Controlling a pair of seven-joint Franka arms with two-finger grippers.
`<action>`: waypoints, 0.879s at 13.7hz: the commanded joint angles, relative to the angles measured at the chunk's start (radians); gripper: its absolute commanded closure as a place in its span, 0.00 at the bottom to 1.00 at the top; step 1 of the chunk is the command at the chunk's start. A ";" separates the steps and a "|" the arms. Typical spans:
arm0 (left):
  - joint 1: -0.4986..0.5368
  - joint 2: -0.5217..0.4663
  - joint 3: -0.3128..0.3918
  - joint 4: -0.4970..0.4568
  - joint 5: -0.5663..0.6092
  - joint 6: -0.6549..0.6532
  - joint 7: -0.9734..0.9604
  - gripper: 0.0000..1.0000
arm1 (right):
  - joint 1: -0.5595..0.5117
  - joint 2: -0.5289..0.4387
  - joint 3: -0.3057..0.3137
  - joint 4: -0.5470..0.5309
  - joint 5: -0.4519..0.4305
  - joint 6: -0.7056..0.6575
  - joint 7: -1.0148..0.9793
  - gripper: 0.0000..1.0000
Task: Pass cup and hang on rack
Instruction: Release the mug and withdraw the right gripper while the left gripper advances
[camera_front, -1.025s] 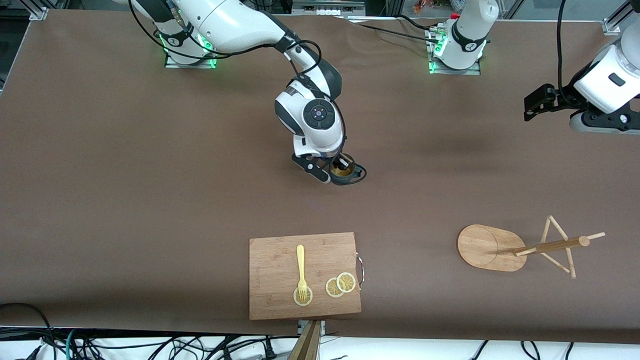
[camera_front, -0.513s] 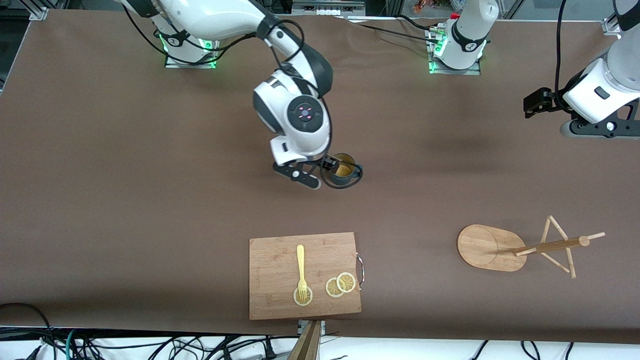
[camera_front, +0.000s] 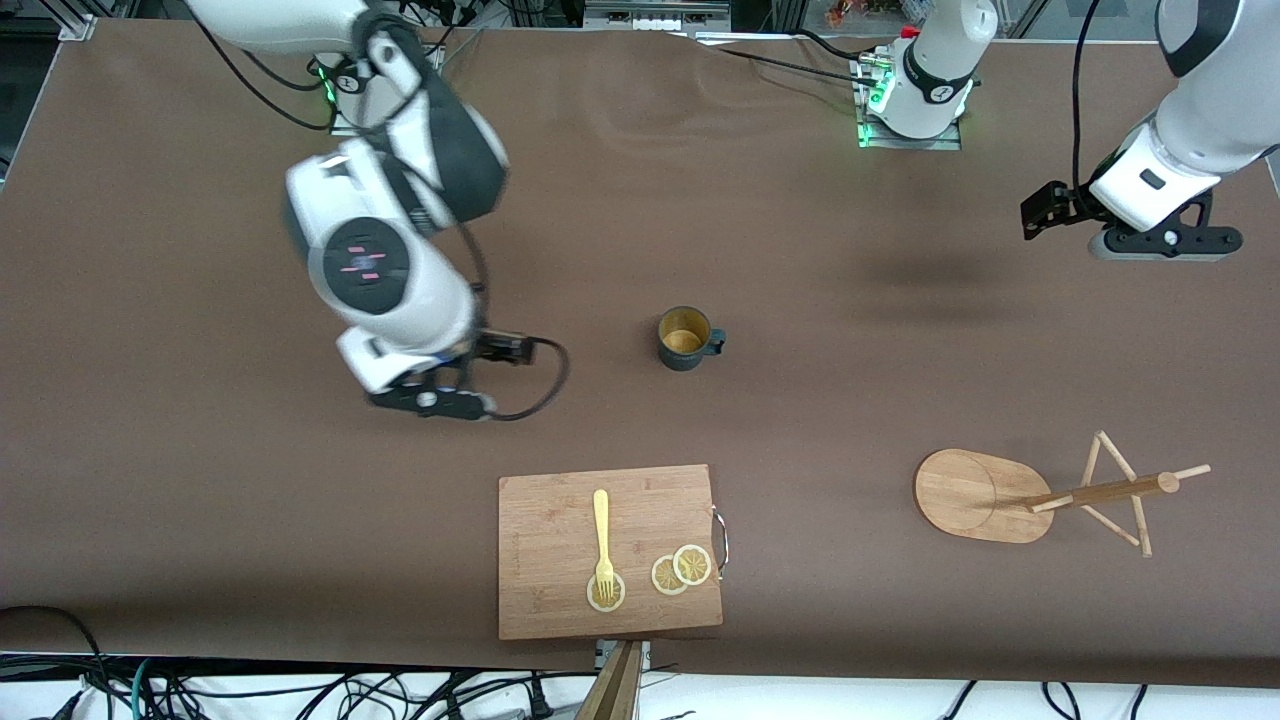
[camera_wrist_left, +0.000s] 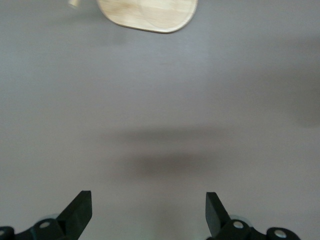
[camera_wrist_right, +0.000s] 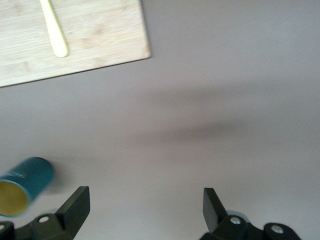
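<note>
Claw of the right arm (camera_front: 432, 402) hangs over bare desk (camera_front: 200, 500) toward the right arm's end, well apart from the cup, and its fingers (camera_wrist_right: 75, 207) are spread wide with nothing between them. In the right wrist view the cup shows only at the picture's edge, outside the fingers.

The cup (camera_front: 685, 340) stands upright at mid-desk, mouth up, touched by neither arm. Its handle points toward the left arm's end. Nearer the camera lies the board (camera_front: 610, 550), carrying a fork (camera_front: 601, 535) and lemon slices (camera_front: 682, 570).

The rack (camera_front: 985, 495) stands toward the left arm's end, nearer the camera than the cup and well apart from it. Its pegs (camera_front: 1120, 500) are all bare.

The left claw (camera_front: 1165, 245) is over bare desk at the left arm's end, its fingers (camera_wrist_left: 80, 210) also wide and empty.

By my reading the cup sits at the hand-over spot, so the pass is half done and the pick-up by the left arm is the step in hand. That calls for bringing the left claw over the cup and closing on its rim or wall. The handle must stay clear of the grip so that it can slip onto a peg.
</note>
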 joint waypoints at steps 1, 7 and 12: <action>0.120 0.009 -0.005 -0.094 -0.160 0.084 0.282 0.00 | -0.080 -0.085 -0.030 -0.016 -0.010 -0.092 -0.188 0.00; 0.270 0.247 -0.007 -0.082 -0.385 0.073 0.943 0.00 | -0.126 -0.194 -0.276 -0.017 -0.003 -0.192 -0.598 0.00; 0.283 0.441 -0.019 -0.080 -0.680 0.062 1.421 0.00 | -0.285 -0.239 -0.299 -0.016 0.000 -0.296 -0.744 0.00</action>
